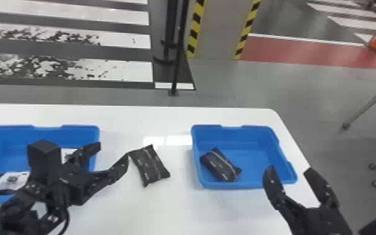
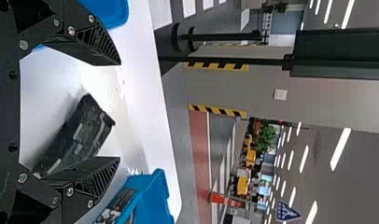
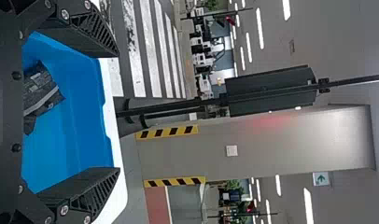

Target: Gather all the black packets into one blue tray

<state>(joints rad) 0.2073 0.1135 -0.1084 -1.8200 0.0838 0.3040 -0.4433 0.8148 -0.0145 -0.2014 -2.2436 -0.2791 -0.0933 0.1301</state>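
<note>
While the left gripper (image 1: 113,150) gapes, one packet (image 1: 148,166) lies between trays (image 1: 210,185).

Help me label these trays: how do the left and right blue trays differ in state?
The left tray holds at least one packet with a white label; the right tray holds one black packet with a pale strip. The left arm hides part of the left tray's inside, while the right tray's inside is mostly visible. Both are open-topped, on the white table.
</note>
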